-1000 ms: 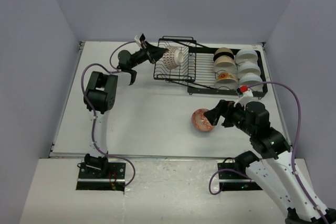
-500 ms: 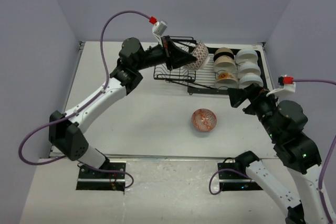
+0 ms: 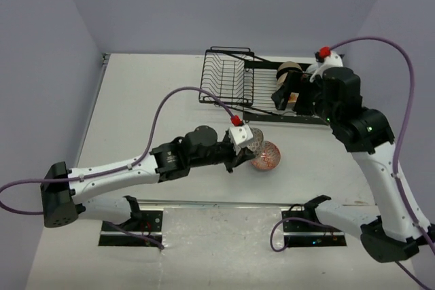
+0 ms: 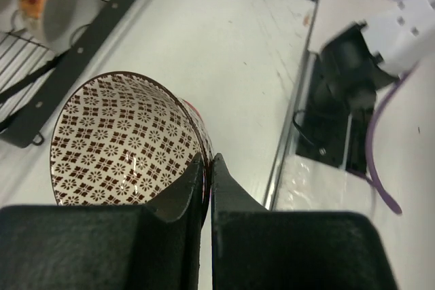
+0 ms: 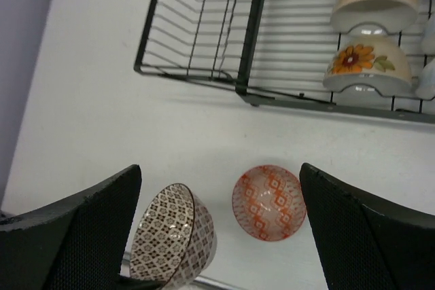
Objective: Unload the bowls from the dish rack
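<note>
My left gripper (image 4: 207,157) is shut on the rim of a brown-patterned bowl (image 4: 122,140), held tilted on its side well above the table. It sits just left of a red-orange patterned bowl (image 3: 266,155) that stands upright on the table. My right gripper (image 5: 220,166) is open and empty, hovering high by the dish rack (image 3: 228,76). On the rack's flat tray lie a cream bowl (image 5: 374,1) and an orange-floral bowl (image 5: 367,66). From above, my right arm hides most of that tray; a tan bowl (image 3: 291,68) shows. The upright slotted section holds nothing.
The table's front edge (image 3: 224,203) runs close below the two patterned bowls. My left arm (image 3: 122,171) stretches across the front of the table, its purple cable (image 3: 178,94) looping over the middle. Walls close in on both sides.
My left arm carried the brown-patterned bowl from above the rack across to above the middle of the table beside the red-orange bowl. My right arm rose from above the table to over the rack.
</note>
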Tool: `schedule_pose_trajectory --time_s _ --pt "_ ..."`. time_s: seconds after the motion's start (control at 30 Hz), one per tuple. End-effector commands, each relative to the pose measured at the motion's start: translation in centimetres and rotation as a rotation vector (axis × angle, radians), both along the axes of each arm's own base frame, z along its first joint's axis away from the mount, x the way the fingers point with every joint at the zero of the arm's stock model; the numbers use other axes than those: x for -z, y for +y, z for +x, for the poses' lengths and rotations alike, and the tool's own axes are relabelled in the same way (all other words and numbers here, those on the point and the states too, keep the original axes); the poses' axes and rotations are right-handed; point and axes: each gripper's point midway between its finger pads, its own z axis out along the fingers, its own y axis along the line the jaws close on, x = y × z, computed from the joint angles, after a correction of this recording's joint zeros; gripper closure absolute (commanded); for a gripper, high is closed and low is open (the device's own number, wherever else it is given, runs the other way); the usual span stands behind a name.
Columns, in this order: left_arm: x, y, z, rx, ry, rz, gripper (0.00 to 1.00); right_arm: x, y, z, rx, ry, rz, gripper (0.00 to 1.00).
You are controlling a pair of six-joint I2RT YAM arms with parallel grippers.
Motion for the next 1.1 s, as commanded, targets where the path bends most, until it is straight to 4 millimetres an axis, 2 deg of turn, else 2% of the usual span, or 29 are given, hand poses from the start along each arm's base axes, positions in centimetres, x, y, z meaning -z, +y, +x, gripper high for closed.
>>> schedule_pose_trajectory --time_s 0.0,0.07,0.1,0.13,0.2,0.23,0.27,0.33,0.37,0.43,0.47,0.53,0.6,0.7,0.73,0.83,0.87,1.0,1.03,1.07 --pt "-4.4 0.0 -0.2 0.0 -0.259 -0.042 1.0 5.5 1.4 -1.6 -0.139 0.213 -0.111 0.01" --pt "-3.7 -0.4 -0.4 -0.011 -0.279 -0.003 1.0 7.8 2.4 -2.3 -0.198 0.283 -0.162 0.04" --pt "-2.1 -1.1 -1.1 0.014 -0.273 0.046 1.0 8.6 2.6 -2.7 -0.216 0.31 -0.185 0.05" --pt "-1.8 -1.3 -0.8 -0.014 -0.283 0.071 1.0 9.5 3.0 -3.0 -0.24 0.339 -0.211 0.06" --pt "-0.1 -2.2 -1.7 0.009 -0.295 0.132 1.0 11.5 3.0 -3.9 -0.262 0.398 -0.248 0.1" --pt "0.0 -2.4 -1.6 -0.006 -0.304 0.141 1.0 12.2 3.1 -4.2 -0.275 0.414 -0.252 0.13" --pt "0.1 -2.6 -1.8 0.0 -0.313 0.149 1.0 13.3 2.9 -4.7 -0.281 0.434 -0.261 0.2" --pt "0.5 -3.0 -2.4 0.008 -0.325 0.162 1.0 14.4 3.8 -5.7 -0.336 0.464 -0.232 0.29" --pt "0.2 -3.1 -2.4 0.01 -0.339 0.161 1.0 15.5 3.9 -6.1 -0.354 0.482 -0.231 0.4" --pt "0.1 -3.4 -2.8 0.013 -0.355 0.168 1.0 16.5 4.3 -6.6 -0.387 0.501 -0.218 0.55" --pt "-0.2 -3.6 -2.8 0.013 -0.367 0.166 1.0 17.1 4.6 -6.9 -0.405 0.514 -0.21 0.68" --pt "-0.2 -3.8 -3.0 0.018 -0.374 0.168 1.0 17.4 4.8 -7.1 -0.414 0.512 -0.196 0.69" --pt "-0.2 -3.8 -3.0 0.017 -0.38 0.167 1.0 17.6 5.4 -7.3 -0.44 0.513 -0.166 0.61" --pt "0.0 -3.8 -2.9 0.013 -0.385 0.172 1.0 18.1 6.0 -7.5 -0.462 0.519 -0.144 0.62" --pt "0.1 -3.8 -2.9 0.009 -0.387 0.175 1.0 18.3 6.1 -7.6 -0.467 0.521 -0.14 0.64" --pt "0.5 -3.8 -2.8 0.006 -0.392 0.183 1.0 18.4 6.9 -7.9 -0.501 0.515 -0.103 0.85" --pt "0.6 -3.8 -2.7 0.005 -0.394 0.184 1.0 18.4 7.1 -7.7 -0.5 0.504 -0.092 1.0" --pt "1.0 -3.9 -2.3 -0.018 -0.393 0.197 0.98 17.7 6.6 -6.7 -0.427 0.451 -0.086 1.0" --pt "0.9 -3.8 -2.1 -0.034 -0.395 0.198 0.78 17.6 5.7 -6.1 -0.365 0.425 -0.107 1.0" --pt "0.7 -3.7 -2.0 -0.048 -0.383 0.19 0.01 17.4 5.4 -5.4 -0.307 0.406 -0.096 1.0"
